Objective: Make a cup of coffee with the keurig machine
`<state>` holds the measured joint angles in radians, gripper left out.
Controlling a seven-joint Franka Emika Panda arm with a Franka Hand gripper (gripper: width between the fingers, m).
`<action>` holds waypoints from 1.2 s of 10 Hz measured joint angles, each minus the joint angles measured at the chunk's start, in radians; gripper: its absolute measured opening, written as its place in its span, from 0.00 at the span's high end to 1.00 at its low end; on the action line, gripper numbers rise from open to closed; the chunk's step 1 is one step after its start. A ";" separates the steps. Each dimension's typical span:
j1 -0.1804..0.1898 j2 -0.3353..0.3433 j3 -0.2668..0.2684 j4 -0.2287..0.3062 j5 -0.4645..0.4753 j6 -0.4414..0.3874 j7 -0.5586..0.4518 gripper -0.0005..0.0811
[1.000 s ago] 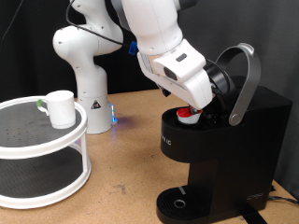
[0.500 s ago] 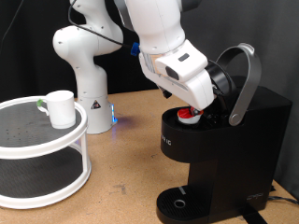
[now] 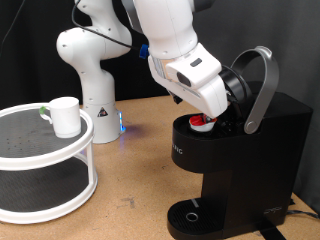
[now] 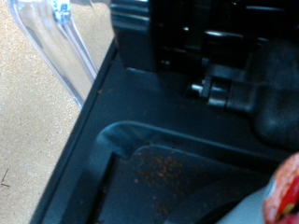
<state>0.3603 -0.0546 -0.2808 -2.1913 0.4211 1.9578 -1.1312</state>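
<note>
The black keurig machine stands at the exterior view's right with its lid raised and its grey arched handle up. A small white pod with a red top sits in the open chamber; its red edge also shows in the wrist view, beside the machine's dark inside. My gripper hangs over the chamber, right by the pod; its fingers are hidden behind the white hand and the lid. The white mug stands on the top shelf of a white round rack at the left, far from the gripper.
The arm's white base stands behind the rack. The machine's round drip tray holds nothing. A clear plastic part shows beside the machine in the wrist view. Brown tabletop lies between rack and machine.
</note>
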 joint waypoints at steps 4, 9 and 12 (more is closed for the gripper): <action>0.001 0.004 0.005 -0.011 -0.005 0.026 0.004 0.01; 0.001 0.006 0.006 -0.012 0.004 0.030 0.017 0.01; -0.004 0.005 -0.003 -0.020 0.111 0.036 -0.034 0.01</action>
<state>0.3566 -0.0493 -0.2839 -2.2110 0.5316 1.9936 -1.1652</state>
